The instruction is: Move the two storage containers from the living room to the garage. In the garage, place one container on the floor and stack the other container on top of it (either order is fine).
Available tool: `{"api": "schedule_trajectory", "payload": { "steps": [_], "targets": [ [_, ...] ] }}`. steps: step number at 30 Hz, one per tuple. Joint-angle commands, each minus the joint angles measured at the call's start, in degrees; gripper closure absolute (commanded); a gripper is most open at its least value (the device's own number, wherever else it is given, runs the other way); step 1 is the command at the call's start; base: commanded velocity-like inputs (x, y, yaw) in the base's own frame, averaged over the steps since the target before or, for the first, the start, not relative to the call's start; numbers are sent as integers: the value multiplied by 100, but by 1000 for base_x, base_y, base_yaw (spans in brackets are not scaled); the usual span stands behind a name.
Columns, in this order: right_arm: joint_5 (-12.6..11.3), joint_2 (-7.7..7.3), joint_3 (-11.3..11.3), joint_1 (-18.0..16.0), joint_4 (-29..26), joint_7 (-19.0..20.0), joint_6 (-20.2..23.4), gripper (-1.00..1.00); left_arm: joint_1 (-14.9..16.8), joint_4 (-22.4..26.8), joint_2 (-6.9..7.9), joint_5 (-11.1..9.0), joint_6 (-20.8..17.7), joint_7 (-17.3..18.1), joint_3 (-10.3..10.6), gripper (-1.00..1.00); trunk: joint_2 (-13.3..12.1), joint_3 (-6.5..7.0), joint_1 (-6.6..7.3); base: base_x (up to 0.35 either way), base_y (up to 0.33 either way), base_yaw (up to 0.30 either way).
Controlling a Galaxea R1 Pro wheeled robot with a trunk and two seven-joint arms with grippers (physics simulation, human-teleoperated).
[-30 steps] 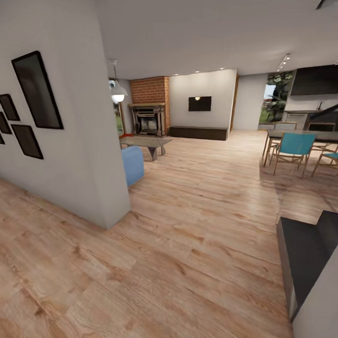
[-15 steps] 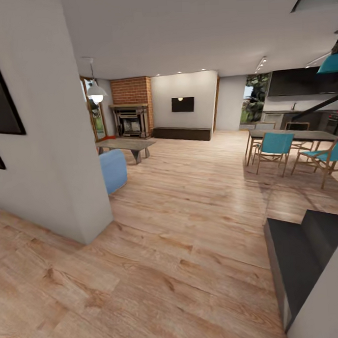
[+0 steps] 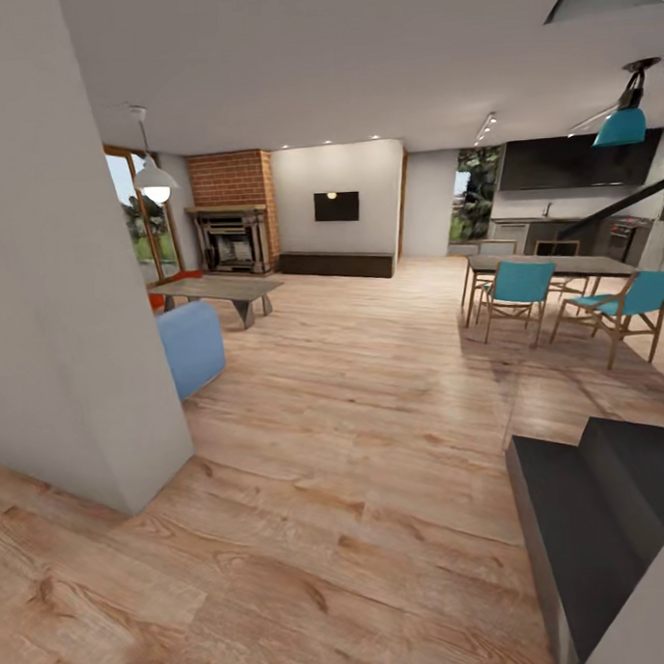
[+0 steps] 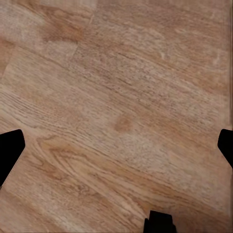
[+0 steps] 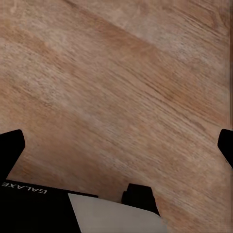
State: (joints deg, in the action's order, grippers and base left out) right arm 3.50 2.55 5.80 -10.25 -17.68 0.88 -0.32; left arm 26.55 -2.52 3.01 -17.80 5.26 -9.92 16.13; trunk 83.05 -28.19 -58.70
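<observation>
While the living room is viewed: light wood-plank floor [image 3: 376,446], coarsely grained.
Sofa: rounded blue end [image 3: 191,346] at 10 o'clock, rest cut off by white wall [image 3: 61,315].
Container: orange-red sliver [image 3: 163,286] behind coffee table [image 3: 224,290], hard to make out.
Left gripper [image 4: 116,150]: fingertips spread wide, nothing held.
Right gripper [image 5: 116,148]: likewise parted, nothing held.

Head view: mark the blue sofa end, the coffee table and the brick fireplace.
blue sofa end [image 3: 191,346], head view, front face of the armrest.
coffee table [image 3: 224,287], head view, middle of the tabletop.
brick fireplace [image 3: 231,179], head view, brick face above the mantel.
</observation>
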Motion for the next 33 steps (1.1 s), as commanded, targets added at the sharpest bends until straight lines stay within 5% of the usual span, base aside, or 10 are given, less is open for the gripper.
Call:
{"api": "schedule_trajectory", "payload": {
  "steps": [1, 33],
  "targets": [
    [37, 0, 0, -4, 1, 8, -3, -100, 8, -20, -2, -48, 36, -1, 48, -100, 3, -6, -3, 340, 0, -131],
    [28, -2, -9, -4, 1, 0, -3, -100, 6, -20, -2, -48, 36, -1, 48, -100, 3, -110, -3, 340, 0, -64]
  ]
}}
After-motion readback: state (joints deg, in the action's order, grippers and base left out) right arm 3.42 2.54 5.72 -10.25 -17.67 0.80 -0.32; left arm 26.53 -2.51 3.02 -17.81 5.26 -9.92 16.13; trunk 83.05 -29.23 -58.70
